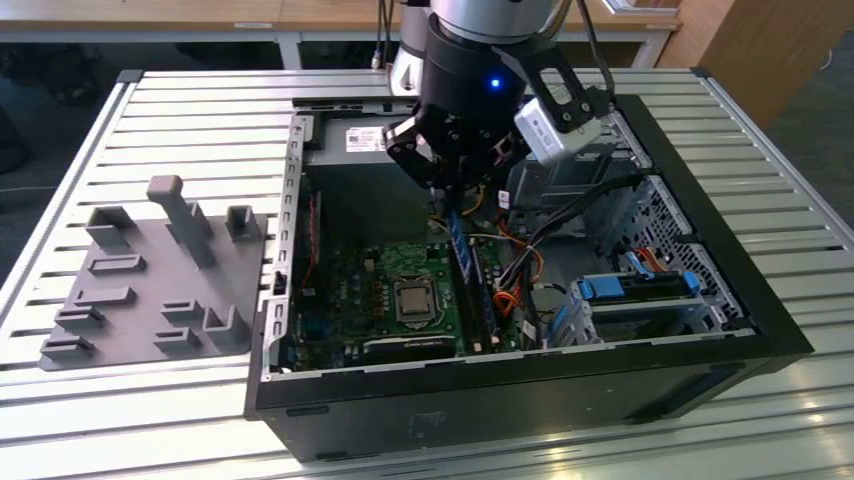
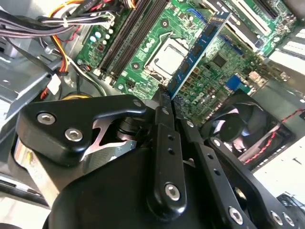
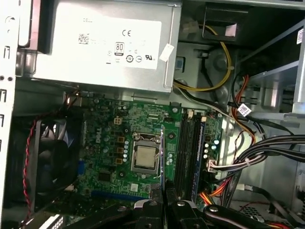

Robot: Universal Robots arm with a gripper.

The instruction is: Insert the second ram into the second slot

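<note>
Second wrist view puts the end effector [image 2: 167, 101] up front: two black metal fingers [image 2: 164, 143], screw-studded and hard-edged, clenched on the second ram [image 2: 200, 45], pinching its flat faces near one end. The stick is a thin blue board with dark chips in a row along its face. It hangs above the motherboard [image 2: 164, 24], over the edge of the processor socket [image 2: 167, 59] and just beside the long dark memory slots [image 2: 126, 38], seated in none of them. I judge it light and rigid but fragile: the chips and the contact edge would suffer from scraping or a skewed push, so the bare ends and upper edge are the sound places to hold, and smooth laminate between metal could slip under pressing force. The motherboard is glossy green and densely studded, and a black plastic fan [image 2: 233, 119] sits near. First wrist view shows a grey sheet-metal power supply [image 3: 105, 43] and bundled cables [image 3: 267, 148]. Exterior view shows the black steel case [image 1: 534, 390] lying open on a ribbed metal desk [image 1: 200, 110], with a grey moulded fixture [image 1: 147, 290] on the exterior view's left
</note>
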